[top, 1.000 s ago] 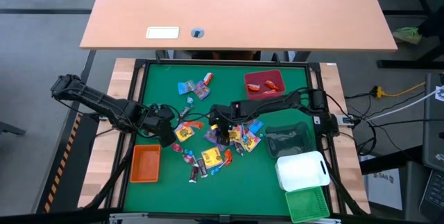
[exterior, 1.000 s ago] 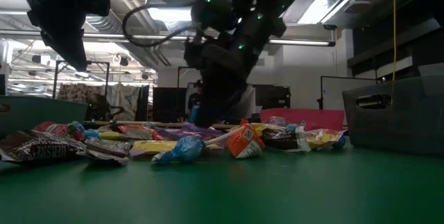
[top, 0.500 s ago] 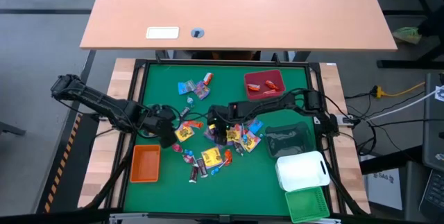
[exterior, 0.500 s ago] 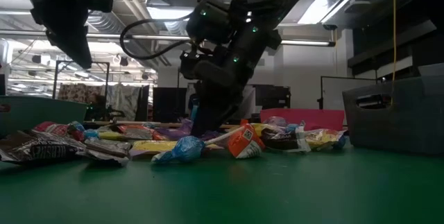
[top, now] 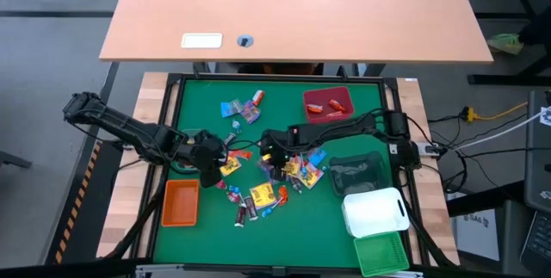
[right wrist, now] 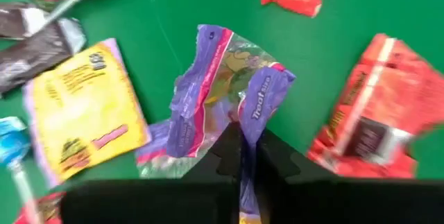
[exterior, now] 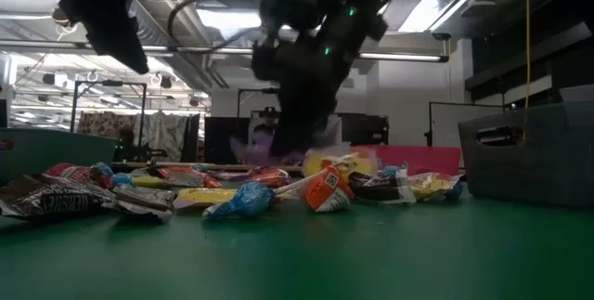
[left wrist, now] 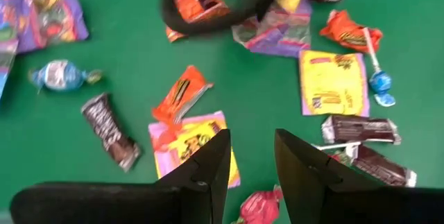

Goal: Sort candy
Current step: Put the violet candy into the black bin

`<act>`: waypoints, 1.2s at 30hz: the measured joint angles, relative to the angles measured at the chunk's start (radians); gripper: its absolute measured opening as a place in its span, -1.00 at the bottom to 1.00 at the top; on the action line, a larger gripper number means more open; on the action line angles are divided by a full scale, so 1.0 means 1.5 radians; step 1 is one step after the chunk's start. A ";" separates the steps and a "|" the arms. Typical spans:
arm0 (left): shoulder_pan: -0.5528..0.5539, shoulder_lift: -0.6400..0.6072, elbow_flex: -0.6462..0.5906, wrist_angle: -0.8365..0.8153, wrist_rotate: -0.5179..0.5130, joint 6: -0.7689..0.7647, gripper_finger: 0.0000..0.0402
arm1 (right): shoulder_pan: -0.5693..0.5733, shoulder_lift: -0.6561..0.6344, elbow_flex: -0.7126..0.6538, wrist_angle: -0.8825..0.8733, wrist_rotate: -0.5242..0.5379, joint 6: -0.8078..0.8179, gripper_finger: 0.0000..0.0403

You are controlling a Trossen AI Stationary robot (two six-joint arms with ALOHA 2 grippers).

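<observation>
The candy lies as a loose pile of small wrapped sweets mid-table, also in the low view. My right gripper hangs over the pile's middle, shut on a purple wrapper. My left gripper hovers above the pile's left side, open with nothing between its fingers. Below it lie a pink-and-yellow packet and an orange sweet. My right gripper pinches the purple wrapper's near edge between its two fingers. The fingers slant down from the table's right side. The crumpled wrapper stands out beyond the fingertips, and in the low view it shows lifted above the pile.
A red bin holding orange sweets stands at the far right. An orange bin is at the near left. A dark clear bin, a white bin and a green bin stand down the right side. A few sweets lie apart, farther back.
My right gripper has dipped into the pile, taken hold of the purple wrapper and risen, lifting it off the other sweets. My left gripper has tipped and rolled a little above the pile's left side without changing its opening.
</observation>
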 joint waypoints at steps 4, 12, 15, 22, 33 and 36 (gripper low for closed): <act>0.000 0.000 0.000 0.043 0.000 0.052 -0.49 | 0.000 -0.046 0.000 -0.063 0.000 -0.007 -0.94; 0.000 0.000 0.000 0.121 0.000 0.123 -0.49 | 0.006 -0.158 0.001 -0.271 -0.067 -0.014 -0.96; 0.000 0.000 0.000 0.130 0.000 0.128 -0.49 | 0.022 -0.190 0.002 -0.376 -0.056 -0.015 -0.96; 0.000 0.000 0.000 0.131 0.017 0.126 -0.49 | 0.102 -0.206 0.002 -0.535 -0.020 -0.016 -0.97; -0.011 0.072 0.000 0.163 0.080 0.188 -0.48 | 0.176 -0.206 0.002 -0.688 0.112 0.054 -0.98; -0.012 0.103 0.000 0.180 0.081 0.189 -0.45 | 0.176 -0.206 0.002 -0.712 0.142 0.061 -0.98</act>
